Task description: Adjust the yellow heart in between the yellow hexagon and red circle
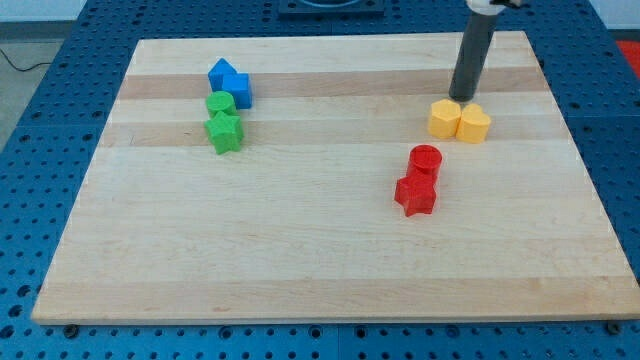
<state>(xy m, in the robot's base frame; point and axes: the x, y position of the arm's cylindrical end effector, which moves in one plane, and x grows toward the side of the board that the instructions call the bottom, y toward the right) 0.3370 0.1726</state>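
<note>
You see the light wooden table (330, 250) lying on a blue perforated base (40, 120). There is no claw on this arm, so nothing can be said about open or closed; the arm ends only in a straight dark rod, and my tip (461, 99) stands at the view's top right, just behind the two yellow blocks, above the place where they meet.

The small yellow hexagon block (444, 119) and the small yellow heart block (474, 125) stand side by side and touch each other; the heart is on the view's right of the hexagon. My tip looks to be touching or almost touching their far edge, but you cannot tell this surely from the view.

The small red circle block (425, 160) is lower in the view and a little to the left of the yellow pair, apart from them. Directly below it, touching it, is a red star-like block (415, 194). So the heart is now not between the hexagon and the red circle; it is on the outer side of the hexagon.

At the view's top left, well apart, you find one cluster: two blue blocks (229, 81) whose shapes are not clear, then a green circle block (220, 104) and a green star-like block (225, 132) below them.
</note>
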